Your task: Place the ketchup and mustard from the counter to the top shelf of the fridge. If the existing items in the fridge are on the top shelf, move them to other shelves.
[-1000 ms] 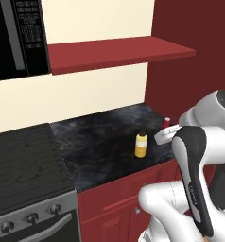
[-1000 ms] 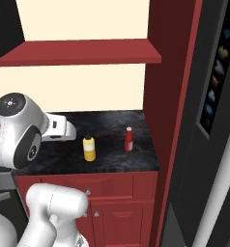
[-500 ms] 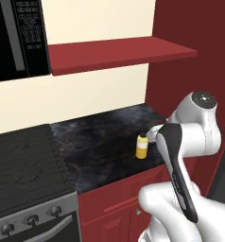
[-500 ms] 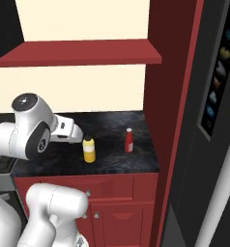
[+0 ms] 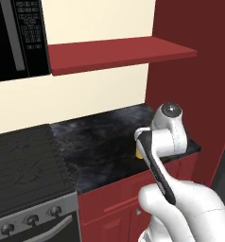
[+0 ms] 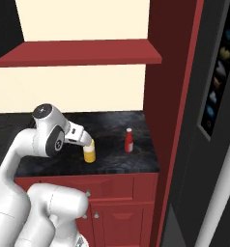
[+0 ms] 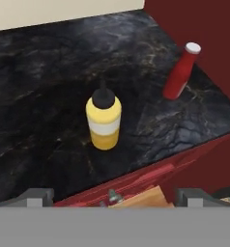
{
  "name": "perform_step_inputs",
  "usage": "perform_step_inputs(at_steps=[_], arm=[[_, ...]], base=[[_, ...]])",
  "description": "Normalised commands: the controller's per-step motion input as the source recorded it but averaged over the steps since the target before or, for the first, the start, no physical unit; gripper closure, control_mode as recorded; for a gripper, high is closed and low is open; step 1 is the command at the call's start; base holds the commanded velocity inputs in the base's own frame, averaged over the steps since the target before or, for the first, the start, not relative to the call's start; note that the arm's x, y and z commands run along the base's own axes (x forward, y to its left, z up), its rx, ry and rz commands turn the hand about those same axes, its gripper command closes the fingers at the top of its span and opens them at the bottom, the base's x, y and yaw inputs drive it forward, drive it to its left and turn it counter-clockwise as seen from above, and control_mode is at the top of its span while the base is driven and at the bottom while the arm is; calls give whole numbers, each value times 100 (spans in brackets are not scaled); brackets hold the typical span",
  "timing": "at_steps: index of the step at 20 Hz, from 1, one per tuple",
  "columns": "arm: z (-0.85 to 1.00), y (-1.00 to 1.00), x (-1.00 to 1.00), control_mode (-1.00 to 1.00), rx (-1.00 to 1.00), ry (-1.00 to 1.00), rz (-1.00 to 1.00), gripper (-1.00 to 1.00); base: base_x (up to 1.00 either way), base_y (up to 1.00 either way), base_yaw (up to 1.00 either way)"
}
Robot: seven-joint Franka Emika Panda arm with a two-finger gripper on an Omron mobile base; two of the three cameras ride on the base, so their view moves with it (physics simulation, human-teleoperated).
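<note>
gripper (image 7: 108, 195): jaws wide apart, holding nothing | mustard (image 7: 103, 121): upright on table (image 7: 35, 111), ahead of gripper, centred between its fingertips, apart from them | ketchup (image 7: 180, 71): beyond, off to one side

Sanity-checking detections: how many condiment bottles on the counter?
2. Mustard stands mid-counter near the front edge; ketchup stands apart from it, nearer the red side panel. No others visible.

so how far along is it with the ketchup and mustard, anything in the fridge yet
Nothing looks done: the mustard and the ketchup both stand upright on the black counter, apart from each other. In hand: the tool is open and empty, hovering over the counter's front edge with the mustard ahead of it. Left: grasp each bottle and carry it to the fridge's top shelf. The fridge's inside isn't visible, so any clearing needed there can't be judged.
</note>
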Motion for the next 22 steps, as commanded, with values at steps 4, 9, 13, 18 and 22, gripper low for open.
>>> perform_step_inputs(at_steps=[4, 9, 13, 18, 22], arm=[[-40, 0, 72, -100, 0, 4, -9, -100], [-36, 0, 56, -100, 0, 10, -7, -100], [-14, -1, 20, -100, 0, 13, -2, -100], [-14, 0, 7, -100, 0, 12, -2, -100], [-30, 0, 0, -100, -1, 0, 0, -100]], base=[[0, 0, 0], [0, 0, 0], [0, 0, 0], [0, 0, 0], [0, 0, 0]])
